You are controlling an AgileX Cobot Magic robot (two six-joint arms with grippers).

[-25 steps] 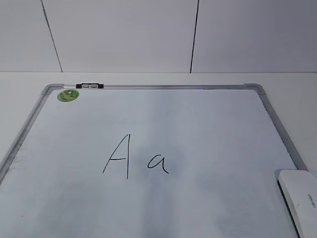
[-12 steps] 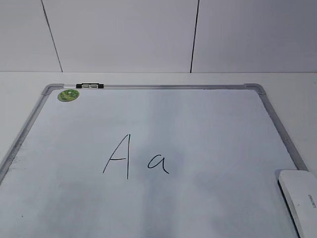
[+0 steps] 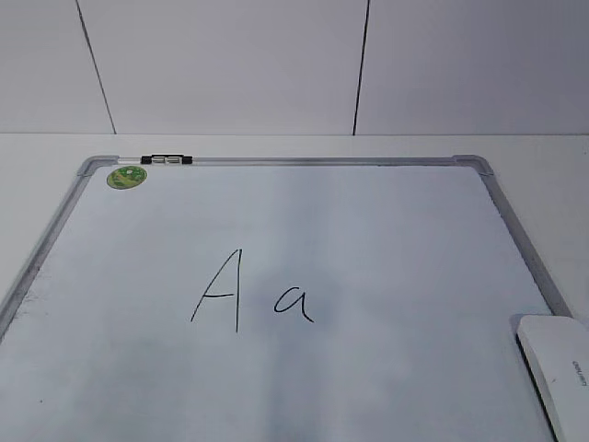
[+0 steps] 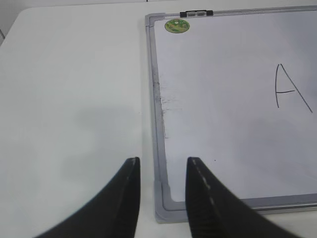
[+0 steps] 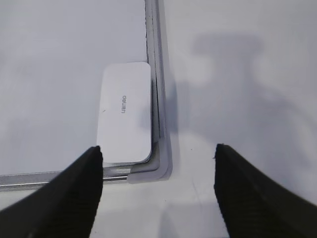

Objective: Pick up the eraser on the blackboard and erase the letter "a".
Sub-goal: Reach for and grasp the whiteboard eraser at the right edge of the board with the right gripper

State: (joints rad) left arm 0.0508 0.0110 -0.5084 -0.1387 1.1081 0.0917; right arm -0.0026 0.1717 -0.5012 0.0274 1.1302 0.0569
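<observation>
eraser sits in the near right corner, right arm is closest

from the exterior view, you see the blackboard (image 3: 515,230) lying flat with a capital "A" (image 3: 219,290) and the letter "a" (image 3: 293,303) just to its right, both untouched. the eraser (image 3: 557,368) lies at the board's near right corner, well apart from the writing. no arm shows here.

from the left wrist view, your left gripper (image 4: 162,166) hangs over the board's near left corner, fingers slightly parted and holding nothing (far from the eraser).

from the right wrist view, your right gripper (image 5: 157,153) is spread wide and empty, above the corner. the eraser (image 5: 125,113) lies ahead and a little left of the gap's centre, against the frame, its long axis pointing away from the wrist. i'd judge you need a small leftward shift, then straight down across its short sides.
</observation>
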